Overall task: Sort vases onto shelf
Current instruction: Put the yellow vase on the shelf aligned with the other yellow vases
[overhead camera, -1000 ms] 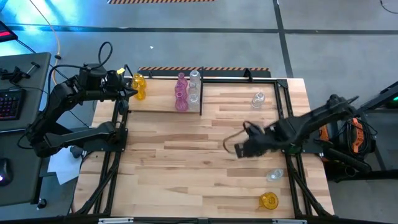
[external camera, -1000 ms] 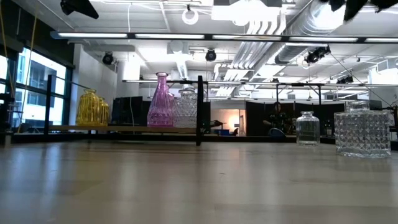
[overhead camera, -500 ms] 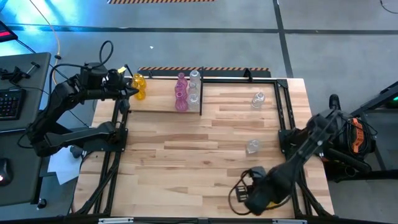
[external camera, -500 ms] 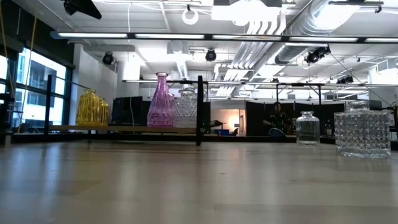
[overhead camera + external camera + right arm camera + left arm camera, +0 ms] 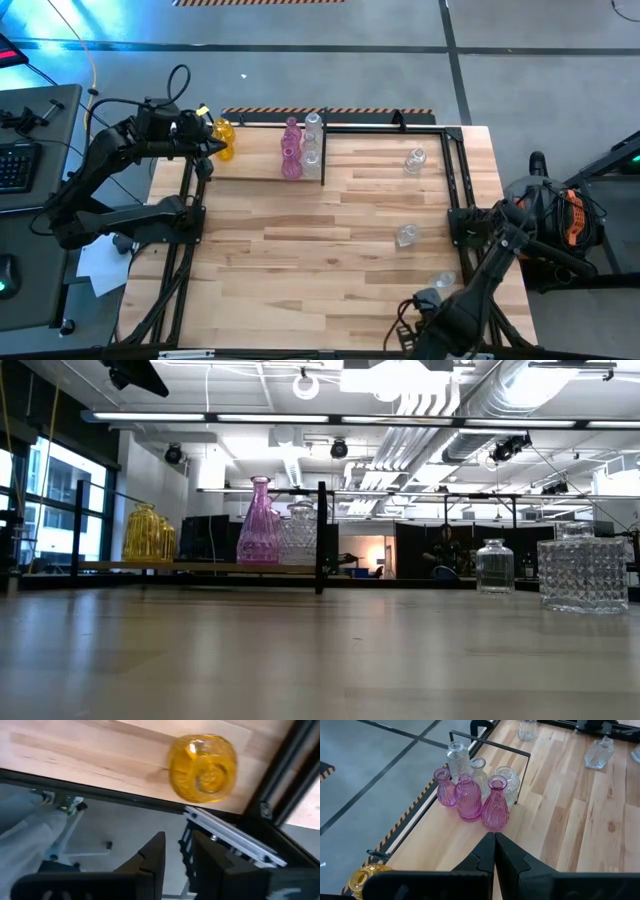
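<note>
Vases stood grouped on the shelf (image 5: 255,170); an amber vase (image 5: 202,768) sat at the tabletop's (image 5: 330,240) near edge. Right claw (image 5: 175,852), part-open and empty, hung past that edge: a careless approach might have knocked it off. Left claw (image 5: 494,851) stayed clenched.

Three pink vases (image 5: 468,796) and three clear vases (image 5: 457,755) stand grouped on the shelf (image 5: 425,837). Yellow vases (image 5: 202,768) — at least two. Three more clear ones (image 5: 406,235) stand loose on the table (image 5: 300,260) — one shelf, one table.
</note>
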Robot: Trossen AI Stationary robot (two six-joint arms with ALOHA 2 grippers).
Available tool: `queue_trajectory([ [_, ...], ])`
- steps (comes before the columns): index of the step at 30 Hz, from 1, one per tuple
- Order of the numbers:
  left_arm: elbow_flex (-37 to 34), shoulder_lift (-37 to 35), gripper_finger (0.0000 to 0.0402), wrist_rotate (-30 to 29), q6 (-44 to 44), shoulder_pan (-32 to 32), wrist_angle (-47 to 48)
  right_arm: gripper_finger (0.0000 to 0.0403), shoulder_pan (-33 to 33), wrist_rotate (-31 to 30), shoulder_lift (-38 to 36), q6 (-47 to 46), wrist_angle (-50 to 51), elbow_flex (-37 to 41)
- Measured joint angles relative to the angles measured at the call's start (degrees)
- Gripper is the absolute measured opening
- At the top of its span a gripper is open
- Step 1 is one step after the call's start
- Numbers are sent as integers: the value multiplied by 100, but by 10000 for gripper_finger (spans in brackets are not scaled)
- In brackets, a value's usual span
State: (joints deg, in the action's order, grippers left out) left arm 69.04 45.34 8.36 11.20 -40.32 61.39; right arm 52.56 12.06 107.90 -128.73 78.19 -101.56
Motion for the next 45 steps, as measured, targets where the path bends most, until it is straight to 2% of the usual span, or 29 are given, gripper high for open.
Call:
queue_trajectory([
  [8, 0, 4, 0, 0, -34, 0, 2, 84, -11, -297, -3, 298, -132, 28],
  [14, 0, 2, 0, 0, -157, 0, 28, 154, 0, -319, -11, 282, -683, 549],
  [17, 0, 2, 0, 0, -173, 0, 72, 191, 7, -117, -11, 259, -912, 918],
  [22, 0, 2, 0, -6, -308, 0, 148, 222, 7, 119, -11, 302, -975, 1144],
  [31, 0, 2, 0, -11, -365, 2, 181, 211, 7, -198, -11, 365, -404, 1154],
  [38, 0, 2, 0, -15, -411, 2, 181, 199, 63, -263, 9, 252, -697, 1154],
  [45, 0, 2, 0, -25, -407, 0, 181, 195, 128, -212, 399, 275, -806, 1154],
])
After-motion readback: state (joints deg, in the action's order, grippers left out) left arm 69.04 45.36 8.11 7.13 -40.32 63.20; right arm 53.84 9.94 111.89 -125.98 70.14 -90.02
